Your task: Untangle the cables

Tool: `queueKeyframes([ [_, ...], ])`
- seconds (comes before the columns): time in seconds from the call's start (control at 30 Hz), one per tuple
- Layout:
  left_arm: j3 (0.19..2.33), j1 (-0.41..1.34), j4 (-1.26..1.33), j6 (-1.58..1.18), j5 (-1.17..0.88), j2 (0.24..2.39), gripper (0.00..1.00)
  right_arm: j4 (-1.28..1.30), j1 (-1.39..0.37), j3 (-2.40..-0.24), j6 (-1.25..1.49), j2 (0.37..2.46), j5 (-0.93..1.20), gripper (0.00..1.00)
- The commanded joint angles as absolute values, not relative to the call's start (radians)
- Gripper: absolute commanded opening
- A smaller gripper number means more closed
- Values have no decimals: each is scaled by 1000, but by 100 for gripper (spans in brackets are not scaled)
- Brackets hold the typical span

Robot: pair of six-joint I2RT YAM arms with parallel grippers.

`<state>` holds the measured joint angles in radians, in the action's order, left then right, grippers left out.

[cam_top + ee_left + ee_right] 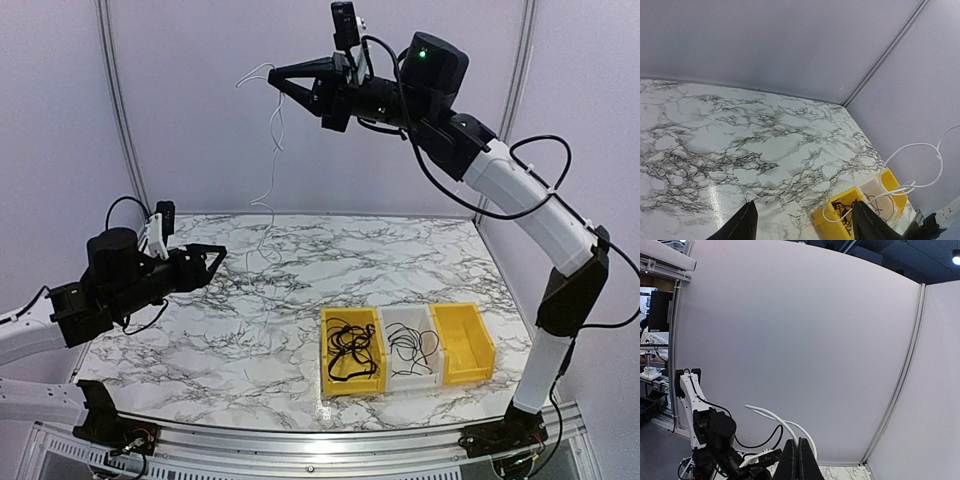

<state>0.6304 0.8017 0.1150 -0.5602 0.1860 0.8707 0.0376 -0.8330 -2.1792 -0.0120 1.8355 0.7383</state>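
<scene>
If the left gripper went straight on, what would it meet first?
Probably the thin white cable hanging just ahead of the left gripper; depth is unclear, so it might pass beside it.

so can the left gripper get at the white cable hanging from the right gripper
Probably yes: the left gripper is open and nothing stands between it and the white cable dangling just ahead of it.

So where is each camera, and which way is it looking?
Top camera: up high on the near side, looking down at the table; left claw open, right claw raised, pinching the white cable.
Left wrist: low, looking over the table and bins; its own fingertips show.
Right wrist: high, facing the wall; its shut claw shows, left arm below.
All three see the white cable.
</scene>
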Motion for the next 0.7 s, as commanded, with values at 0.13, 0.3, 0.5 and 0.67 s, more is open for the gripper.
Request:
queueKeyframes([
  [0.13,830,817,2,-412,55,1009,68,23,-830,-2185,-5,1850,732,0],
  [0.3,898,829,2,-363,4,1088,67,26,-830,-2182,-5,1848,726,0],
  [0.5,954,917,-79,-342,124,1070,70,29,-830,-2170,-18,1845,698,0],
  [0.67,980,974,-180,-325,178,1014,73,39,-830,-2163,-28,1843,673,0],
])
